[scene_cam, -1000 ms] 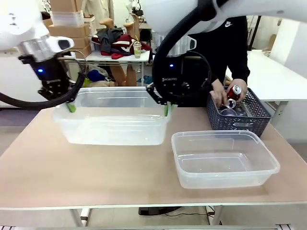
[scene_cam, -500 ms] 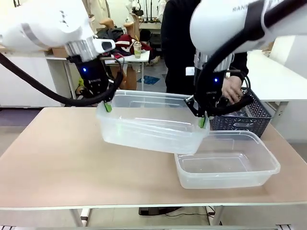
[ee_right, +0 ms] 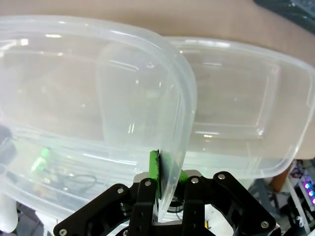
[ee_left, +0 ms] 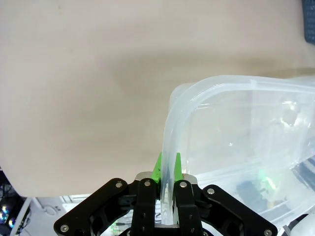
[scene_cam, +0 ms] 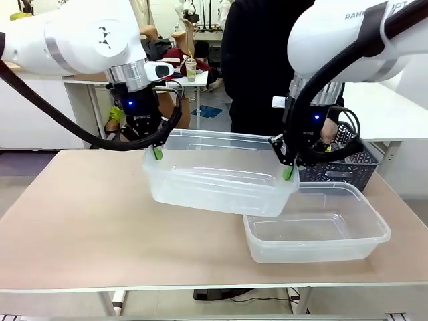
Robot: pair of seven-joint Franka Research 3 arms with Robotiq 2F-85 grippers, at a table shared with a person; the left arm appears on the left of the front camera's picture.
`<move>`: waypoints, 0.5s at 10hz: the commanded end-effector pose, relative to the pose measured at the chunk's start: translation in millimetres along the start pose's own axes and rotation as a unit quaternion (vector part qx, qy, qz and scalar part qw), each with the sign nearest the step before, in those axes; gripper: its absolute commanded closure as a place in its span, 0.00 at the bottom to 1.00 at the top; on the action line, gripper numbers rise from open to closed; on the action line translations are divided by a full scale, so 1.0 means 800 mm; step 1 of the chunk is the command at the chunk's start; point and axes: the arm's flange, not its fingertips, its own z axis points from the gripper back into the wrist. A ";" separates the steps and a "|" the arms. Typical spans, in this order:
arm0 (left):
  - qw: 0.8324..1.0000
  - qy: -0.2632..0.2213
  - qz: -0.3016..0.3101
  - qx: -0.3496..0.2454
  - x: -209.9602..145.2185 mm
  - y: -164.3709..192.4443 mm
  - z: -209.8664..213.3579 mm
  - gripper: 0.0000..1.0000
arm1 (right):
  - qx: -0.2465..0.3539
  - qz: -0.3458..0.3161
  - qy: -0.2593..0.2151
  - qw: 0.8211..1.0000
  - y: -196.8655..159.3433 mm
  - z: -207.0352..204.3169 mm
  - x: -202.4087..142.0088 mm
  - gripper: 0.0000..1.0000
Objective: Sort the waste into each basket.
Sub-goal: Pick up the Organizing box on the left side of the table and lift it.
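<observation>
Hanging tilted above the table point(scene_cam: 80, 221), an empty clear tub point(scene_cam: 214, 187) is pinched at both short ends: the left gripper point(scene_cam: 157, 152) clamps one rim, the right gripper point(scene_cam: 288, 172) the other (green pads point(ee_left: 158, 167) squeezing thin plastic). Its low right corner overlaps a second clear tub point(scene_cam: 314, 251) resting near the table's front edge. A dark lattice basket point(scene_cam: 354, 168) stands behind, contents hidden. Open tabletop stretches leftward.

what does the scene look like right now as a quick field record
left jaws: shut on left rim of raised tub
right jaws: shut on its right rim
raised tub: clear, empty, off the table, slightly tilted
second tub: clear, empty, on the table, partly under the raised one
basket: dark lattice, far right
person: standing behind the table
</observation>
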 end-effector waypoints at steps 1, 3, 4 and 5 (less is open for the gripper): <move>1.000 -0.015 0.021 0.016 -0.019 0.018 0.002 0.94 | 0.011 0.005 -0.002 1.000 -0.018 -0.008 0.005 0.95; 1.000 -0.002 0.004 0.002 -0.006 0.000 0.001 0.94 | 0.003 -0.003 -0.003 1.000 -0.002 -0.001 0.004 0.95; 1.000 -0.002 0.004 0.002 -0.006 0.000 0.001 0.94 | 0.003 -0.003 -0.003 1.000 -0.002 -0.001 0.004 0.95; 1.000 -0.002 0.004 0.002 -0.006 0.000 0.001 0.94 | 0.003 -0.003 -0.003 1.000 -0.002 -0.001 0.004 0.95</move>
